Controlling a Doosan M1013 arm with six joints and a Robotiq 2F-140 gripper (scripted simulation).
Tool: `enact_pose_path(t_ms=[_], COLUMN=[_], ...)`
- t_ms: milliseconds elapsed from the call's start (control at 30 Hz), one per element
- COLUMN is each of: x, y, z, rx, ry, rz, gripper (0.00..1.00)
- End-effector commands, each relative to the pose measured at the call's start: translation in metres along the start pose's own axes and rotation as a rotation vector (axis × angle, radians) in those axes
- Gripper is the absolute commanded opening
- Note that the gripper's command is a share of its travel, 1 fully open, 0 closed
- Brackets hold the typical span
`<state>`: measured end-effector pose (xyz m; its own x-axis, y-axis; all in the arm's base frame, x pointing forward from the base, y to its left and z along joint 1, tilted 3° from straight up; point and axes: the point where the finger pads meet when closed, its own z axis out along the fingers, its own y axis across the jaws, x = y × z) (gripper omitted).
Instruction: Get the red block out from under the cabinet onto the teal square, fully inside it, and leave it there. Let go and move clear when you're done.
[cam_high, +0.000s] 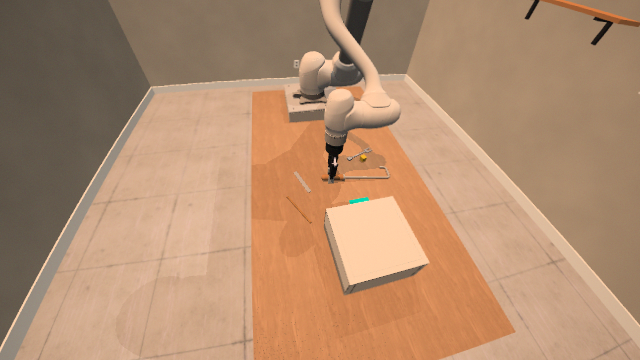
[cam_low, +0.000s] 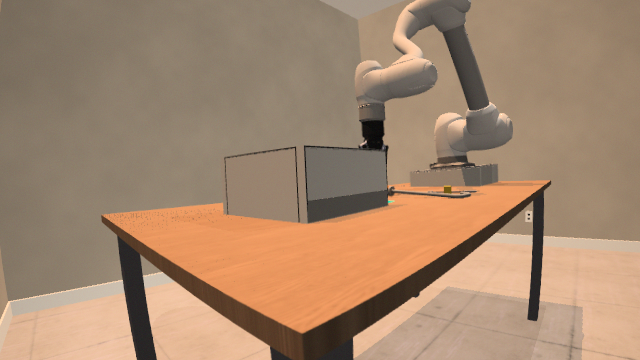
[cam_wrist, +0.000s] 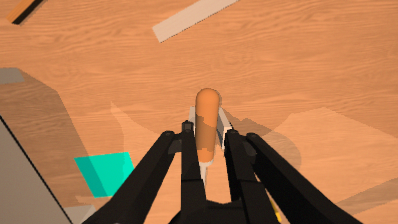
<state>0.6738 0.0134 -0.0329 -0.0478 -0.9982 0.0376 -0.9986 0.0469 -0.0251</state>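
- One gripper (cam_wrist: 206, 134) is in play, clenched on the orange handle (cam_wrist: 206, 120) of a hooked rod (cam_high: 367, 176) lying at centre frame in the top view.
- The red block shows in no view; I judge it sits beneath the cabinet (cam_high: 372, 241), as the task says.
- The teal square (cam_high: 359, 200) is mostly hidden behind the cabinet's upper edge in the top view.
- Risk: the handle is round and gripped near its end, so the rod could swivel between the fingers once the far hook drags against the block or table (cam_low: 320, 260).
- Risk: the hook may foul the cabinet's edge, or push the block deeper.
- Risk: a blind pull could leave the block only partly on the square.
- The wrist view alone shows the grasp; in the exterior view the cabinet hides the fingers.
- The top view alone shows the rod's full length, plus a wrench (cam_high: 359, 154) and a yellow cube (cam_high: 363, 158) near it.
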Motion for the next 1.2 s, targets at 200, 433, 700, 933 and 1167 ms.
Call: enact_pose_path(t_ms=[200,433,700,933,1167], x=[0.005,0.012,0.021,0.027,0.035], y=[0.008,0.019,0.034,0.043,0.056], z=[0.0,0.0,0.0,0.0,0.0], rx=[0.0,0.0,0.001,0.001,0.001], ry=[0.001,0.001,0.001,0.001,0.001], rz=[0.14,0.322,0.562,0.718,0.928], gripper=[0.0,0.0,0.0,0.0,0.0])
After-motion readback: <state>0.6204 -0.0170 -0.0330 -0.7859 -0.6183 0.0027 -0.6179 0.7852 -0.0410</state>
